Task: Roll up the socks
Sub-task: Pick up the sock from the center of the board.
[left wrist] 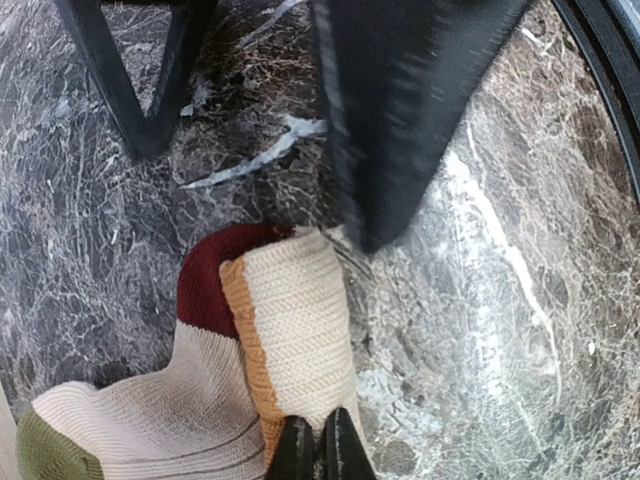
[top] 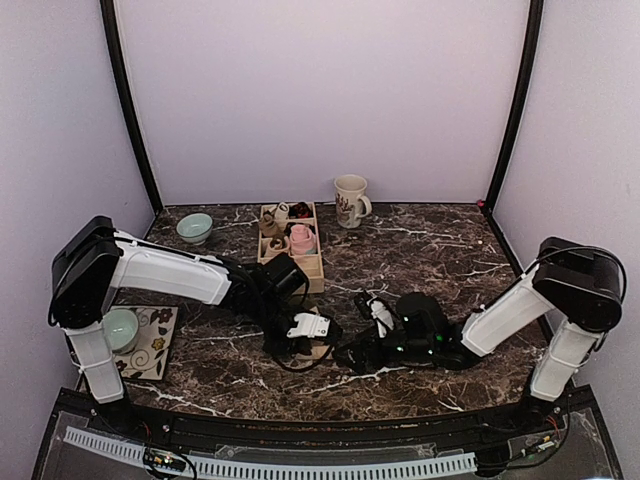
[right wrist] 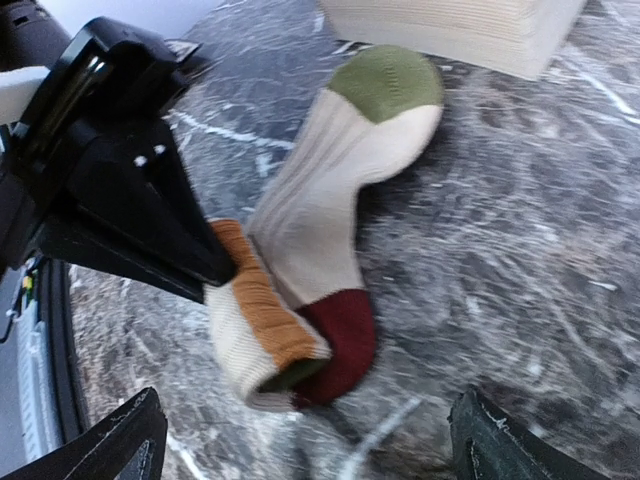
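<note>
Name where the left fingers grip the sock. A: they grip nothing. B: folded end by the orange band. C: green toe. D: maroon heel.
B: the left wrist view shows the left fingers shut on the sock's folded end beside the orange band, not on the green toe.

Ribbed knit sock point(right wrist: 305, 230): beige; maroon heel, olive-green toe, orange cuff band.
Marble-look tabletop point(top: 440, 250): dark brown, white veining.
Ceramic mug point(top: 350, 200): cream, reddish motif.
Small bowl point(top: 195, 228): pale green.
</note>
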`<action>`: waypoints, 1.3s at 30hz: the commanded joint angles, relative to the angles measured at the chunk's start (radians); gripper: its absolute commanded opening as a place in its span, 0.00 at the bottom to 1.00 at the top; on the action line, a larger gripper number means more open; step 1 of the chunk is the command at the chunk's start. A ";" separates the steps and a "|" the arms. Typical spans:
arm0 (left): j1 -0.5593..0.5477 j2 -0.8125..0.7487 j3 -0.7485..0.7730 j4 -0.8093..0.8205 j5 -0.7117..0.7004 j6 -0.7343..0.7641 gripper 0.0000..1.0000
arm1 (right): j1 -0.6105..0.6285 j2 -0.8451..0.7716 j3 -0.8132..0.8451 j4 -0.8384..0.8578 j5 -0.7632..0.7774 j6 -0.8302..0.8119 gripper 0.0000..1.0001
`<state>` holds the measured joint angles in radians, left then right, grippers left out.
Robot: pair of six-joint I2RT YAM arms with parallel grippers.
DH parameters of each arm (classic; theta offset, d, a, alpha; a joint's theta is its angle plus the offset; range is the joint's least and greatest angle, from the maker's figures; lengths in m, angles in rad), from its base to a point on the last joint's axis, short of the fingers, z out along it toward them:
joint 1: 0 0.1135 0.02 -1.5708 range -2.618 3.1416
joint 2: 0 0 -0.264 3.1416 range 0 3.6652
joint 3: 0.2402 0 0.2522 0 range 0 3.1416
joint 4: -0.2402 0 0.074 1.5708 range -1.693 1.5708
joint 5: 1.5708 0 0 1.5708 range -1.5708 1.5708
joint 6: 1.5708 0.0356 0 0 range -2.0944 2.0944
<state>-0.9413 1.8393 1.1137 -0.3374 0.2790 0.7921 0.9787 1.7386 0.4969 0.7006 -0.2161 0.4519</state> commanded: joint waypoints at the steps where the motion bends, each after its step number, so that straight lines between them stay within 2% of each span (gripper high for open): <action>1: 0.015 0.072 -0.028 -0.161 0.021 -0.048 0.00 | -0.002 -0.043 -0.085 -0.257 0.239 0.057 0.99; 3: 0.015 0.086 -0.025 -0.173 0.027 -0.045 0.00 | 0.011 -0.155 -0.118 -0.279 0.340 0.058 0.99; 6: 0.016 0.114 -0.008 -0.206 0.033 -0.033 0.00 | 0.072 -0.417 -0.126 -0.411 0.636 0.042 0.99; 7: 0.017 0.124 -0.001 -0.223 0.038 -0.032 0.00 | 0.075 -0.529 -0.143 -0.408 0.676 0.026 0.99; 9: 0.022 0.143 0.012 -0.248 0.055 -0.031 0.00 | 0.071 -0.657 -0.205 -0.336 0.764 0.060 0.99; 12: 0.029 0.159 0.019 -0.260 0.084 -0.040 0.00 | 0.061 -0.796 -0.297 -0.251 0.900 0.244 0.99; 14: 0.034 0.166 0.023 -0.267 0.108 -0.046 0.00 | 0.060 -0.854 -0.408 -0.040 0.780 0.175 0.99; 15: 0.037 0.168 0.021 -0.264 0.117 -0.055 0.00 | 0.060 -0.865 -0.437 0.024 0.747 0.156 0.99; 16: 0.042 0.171 0.021 -0.264 0.129 -0.063 0.00 | 0.060 -0.865 -0.433 0.020 0.730 0.158 0.99; 19: 0.057 0.187 0.032 -0.279 0.181 -0.080 0.00 | 0.061 -0.803 -0.322 -0.185 0.716 0.170 0.99; 23: 0.067 0.210 0.040 -0.289 0.226 -0.096 0.00 | 0.063 -0.658 -0.192 -0.298 0.649 0.189 0.99; 27: 0.073 0.211 0.037 -0.280 0.260 -0.110 0.00 | 0.084 -0.531 -0.132 -0.272 0.568 0.101 0.99; 31: 0.077 0.211 0.038 -0.280 0.288 -0.114 0.00 | 0.120 -0.531 -0.163 -0.173 0.587 -0.018 0.99; 39: 0.081 0.210 0.037 -0.292 0.312 -0.100 0.00 | 0.139 -0.512 -0.087 -0.344 0.480 -0.147 0.99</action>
<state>-0.8497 1.9713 1.2148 -0.4683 0.6476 0.6952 1.0977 1.2129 0.3683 0.4076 0.3309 0.4023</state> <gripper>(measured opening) 0.039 0.994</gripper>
